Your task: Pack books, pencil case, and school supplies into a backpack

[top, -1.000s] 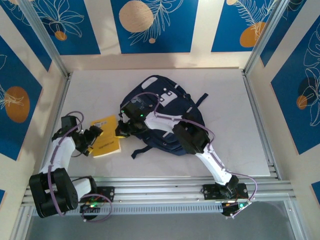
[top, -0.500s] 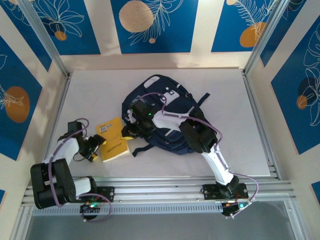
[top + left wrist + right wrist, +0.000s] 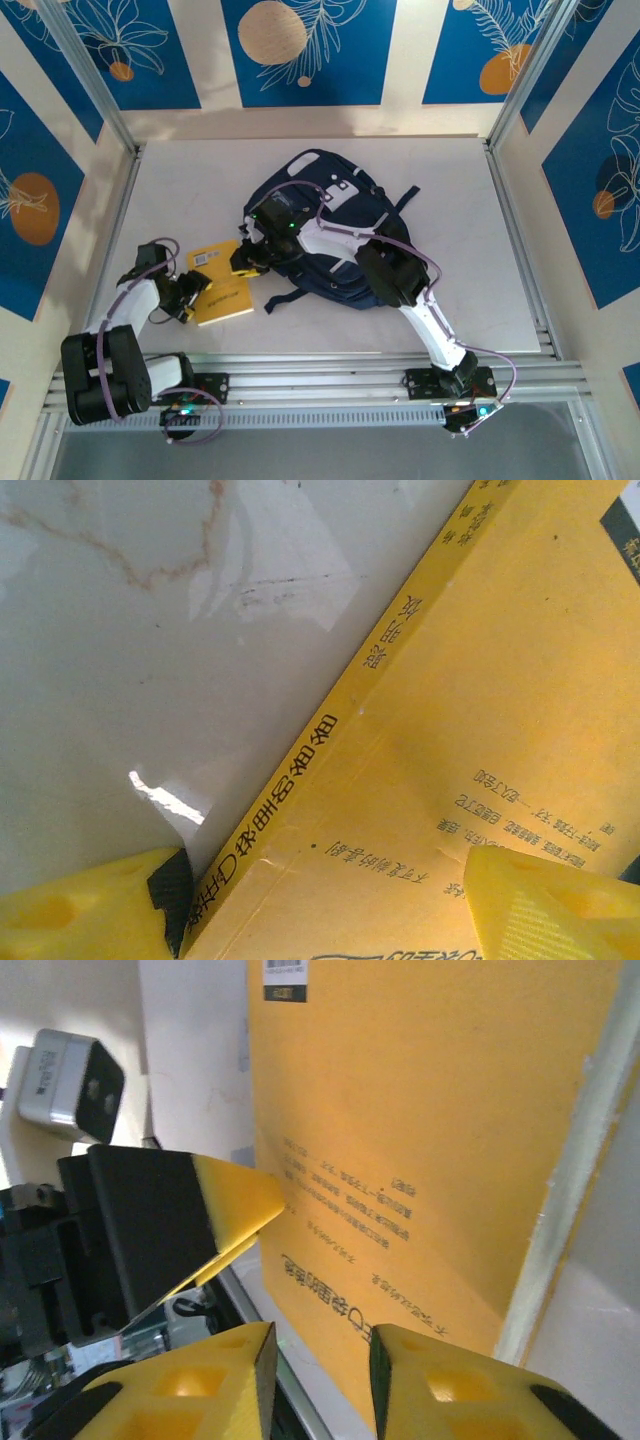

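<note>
A yellow-orange book (image 3: 224,290) lies on the table left of the navy backpack (image 3: 330,225). My left gripper (image 3: 190,294) is at the book's left side. In the left wrist view it (image 3: 325,885) is open and astride the spine corner of the book (image 3: 480,680), one finger on the table side and one over the cover. My right gripper (image 3: 245,263) is at the book's right edge. In the right wrist view it (image 3: 320,1350) is open, with the edge of the book (image 3: 430,1110) in the gap. The pencil case and school supplies are out of view.
A dark backpack strap (image 3: 272,302) trails onto the white table (image 3: 480,250) beside the book. My right arm reaches across the backpack. The left gripper's finger (image 3: 235,1195) rests against the book's cover in the right wrist view. Metal rails run along the near edge.
The right gripper has gone from shut to open at the book's edge. The book and the left gripper have shifted toward the near edge, and the left jaws have narrowed a little.
</note>
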Tool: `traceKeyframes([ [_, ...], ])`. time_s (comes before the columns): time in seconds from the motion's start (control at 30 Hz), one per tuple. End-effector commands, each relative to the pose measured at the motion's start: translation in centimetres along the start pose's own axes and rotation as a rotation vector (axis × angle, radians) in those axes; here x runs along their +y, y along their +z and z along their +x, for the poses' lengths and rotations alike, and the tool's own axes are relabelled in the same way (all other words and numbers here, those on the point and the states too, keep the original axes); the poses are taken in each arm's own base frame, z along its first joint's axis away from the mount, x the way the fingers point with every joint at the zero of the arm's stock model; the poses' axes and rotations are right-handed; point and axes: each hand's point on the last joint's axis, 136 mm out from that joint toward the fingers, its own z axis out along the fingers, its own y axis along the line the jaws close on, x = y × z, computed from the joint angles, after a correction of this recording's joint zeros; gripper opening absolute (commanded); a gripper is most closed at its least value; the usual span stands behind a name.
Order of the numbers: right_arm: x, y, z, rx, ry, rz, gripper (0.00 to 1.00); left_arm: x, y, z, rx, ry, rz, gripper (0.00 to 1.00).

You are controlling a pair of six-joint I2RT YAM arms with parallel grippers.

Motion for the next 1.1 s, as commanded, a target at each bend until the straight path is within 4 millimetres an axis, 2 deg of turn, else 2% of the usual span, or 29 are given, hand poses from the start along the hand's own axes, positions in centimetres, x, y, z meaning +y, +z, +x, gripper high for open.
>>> traceKeyframes([
  [0.0, -2.3, -0.9, -0.2, -0.059, 0.000, 0.205, 0.43, -2.0, 1.3, 2.7, 0.131, 0.045, 0.108, 0.74],
  [0.1, -3.2, -1.9, -0.2, -0.099, -0.043, 0.346, 0.44, -1.6, 1.6, 2.7, 0.129, 0.046, 0.092, 0.75],
  [0.17, -3.5, -1.5, 0.3, -0.075, -0.065, 0.391, 0.44, -1.7, 1.8, 2.7, 0.127, 0.049, 0.099, 0.74],
  [0.33, -4.2, 0.9, 1.6, -0.009, -0.070, 0.396, 0.45, -1.9, 2.0, 2.6, 0.129, 0.046, 0.115, 0.70],
  [0.43, -3.7, 2.3, 2.2, 0.029, -0.066, 0.351, 0.45, -1.9, 2.3, 2.8, 0.136, 0.035, 0.123, 0.68],
  [0.7, -4.4, 2.7, 2.3, 0.032, -0.067, 0.407, 0.50, -1.5, 3.0, 3.4, 0.146, 0.030, 0.126, 0.65],
  [0.8, -3.1, 3.6, 2.7, 0.061, -0.073, 0.322, 0.43, -1.7, 3.2, 3.6, 0.154, 0.030, 0.136, 0.63],
  [0.9, -0.1, 4.4, 3.1, 0.084, -0.063, 0.176, 0.39, -1.9, 3.3, 3.8, 0.161, 0.037, 0.141, 0.60],
  [1.07, 3.6, 2.9, 2.4, 0.053, -0.039, 0.049, 0.33, -1.8, 3.1, 3.8, 0.151, 0.044, 0.132, 0.55],
])
